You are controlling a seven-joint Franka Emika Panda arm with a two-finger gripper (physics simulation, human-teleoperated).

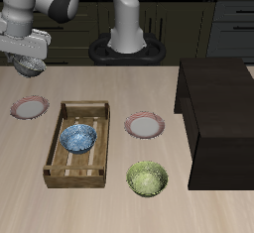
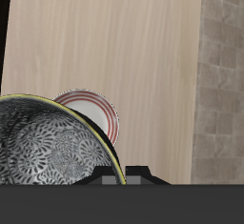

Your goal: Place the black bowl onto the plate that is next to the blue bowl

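Note:
My gripper (image 1: 32,55) is shut on the rim of the black bowl (image 1: 30,66) and holds it in the air. The bowl is pale speckled outside and dark inside, and fills much of the wrist view (image 2: 48,147). A pink-rimmed plate (image 1: 30,106) lies on the table just in front of and below the held bowl; it shows past the bowl's rim in the wrist view (image 2: 92,109). The blue bowl (image 1: 77,138) sits inside a wooden tray (image 1: 62,118) beside that plate. A second alike plate (image 1: 145,126) lies on the tray's other side.
A yellow-green bowl (image 1: 147,177) sits near the table's front edge. A tall dark cabinet (image 1: 218,118) stands at the far side of the table from the gripper. The robot's base (image 1: 127,41) is at the back.

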